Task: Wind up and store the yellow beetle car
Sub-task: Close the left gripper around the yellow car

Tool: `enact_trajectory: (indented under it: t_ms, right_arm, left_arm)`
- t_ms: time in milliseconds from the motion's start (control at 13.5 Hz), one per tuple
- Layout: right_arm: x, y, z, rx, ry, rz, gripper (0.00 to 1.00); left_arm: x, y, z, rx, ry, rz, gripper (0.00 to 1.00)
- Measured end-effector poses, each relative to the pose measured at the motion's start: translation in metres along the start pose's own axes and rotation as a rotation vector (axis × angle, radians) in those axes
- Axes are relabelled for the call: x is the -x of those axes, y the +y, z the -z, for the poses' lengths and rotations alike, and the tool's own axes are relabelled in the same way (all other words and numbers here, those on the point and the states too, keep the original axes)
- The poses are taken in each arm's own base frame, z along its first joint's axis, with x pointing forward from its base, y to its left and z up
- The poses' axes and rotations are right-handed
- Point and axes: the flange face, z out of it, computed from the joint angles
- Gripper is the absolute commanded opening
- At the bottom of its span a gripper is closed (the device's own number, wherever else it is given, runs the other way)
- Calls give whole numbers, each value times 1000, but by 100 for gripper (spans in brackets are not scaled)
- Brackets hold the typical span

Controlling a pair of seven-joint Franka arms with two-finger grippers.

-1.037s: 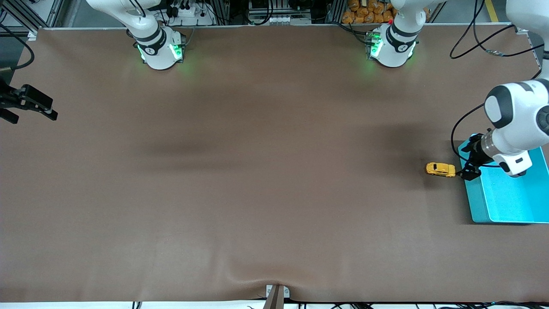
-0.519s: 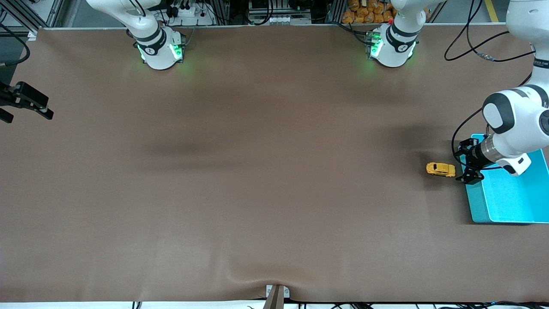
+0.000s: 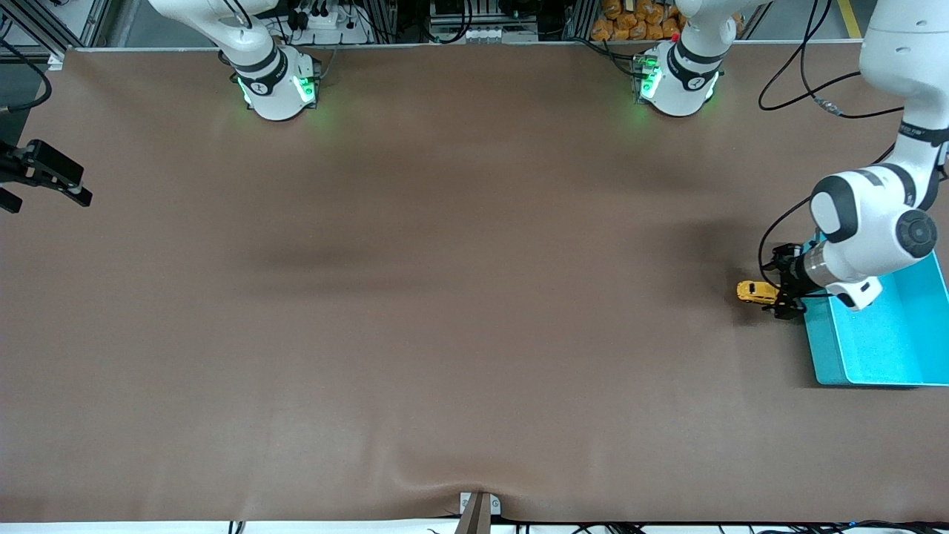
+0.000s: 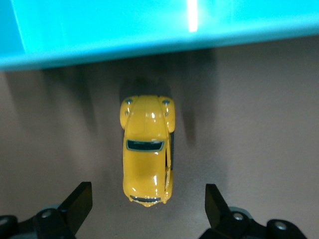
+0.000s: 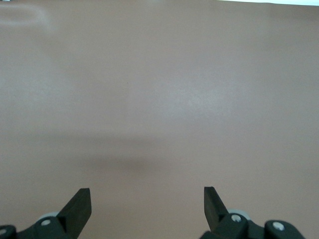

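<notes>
Lining up the grab before winding, I'd say. My left fingers (image 4: 144, 206) are spread wide, holding nothing, straddling the yellow beetle car (image 4: 146, 149) on the worktop (image 3: 445, 297) near the left arm's edge, just beside the turquoise bin (image 3: 875, 348). Next: drop lower and pinch its sides (glossy, rounded, probably slippery). My right fingers (image 5: 144, 209) wait open over the right arm's edge.

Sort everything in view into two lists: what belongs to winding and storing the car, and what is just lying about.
Belongs to the job:
- yellow beetle car, on the table beside the bin
- turquoise bin, at the left arm's end of the table
- left gripper, open, over the car

Just there:
- right gripper, open, waiting at the right arm's end
- brown table cover
</notes>
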Motion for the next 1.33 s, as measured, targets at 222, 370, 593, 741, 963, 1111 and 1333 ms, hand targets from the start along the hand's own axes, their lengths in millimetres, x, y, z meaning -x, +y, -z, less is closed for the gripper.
enact_trajectory:
  t_ms: [222,370,593,741,963,1111,1333]
  right_arm:
    - [-1,-4,0,-1,1,7,100]
    - [-1,-5,1,-1,2,8,100]
    - [-1,-4,0,-1,1,8,100]
    - [-1,-4,0,0,0,8,100]
    - [-1,-6,0,-1,0,11,100]
    - [-2,-6,-1,-1,-1,11,100]
    - [-2,-6,-1,-1,-1,10,100]
  left_arm:
    - [0,-1,-12,-12,8,-19,100]
    - [-1,-1,-16,-19,23,-40,100]
    - [-3,-2,-21,-24,35,-54,100]
    - [-4,-2,-25,-25,45,-66,0]
    - [-5,-2,-27,-22,46,-66,0]
    - [-5,-1,-26,-14,50,-69,0]
    - [-1,4,-11,-1,80,-107,0]
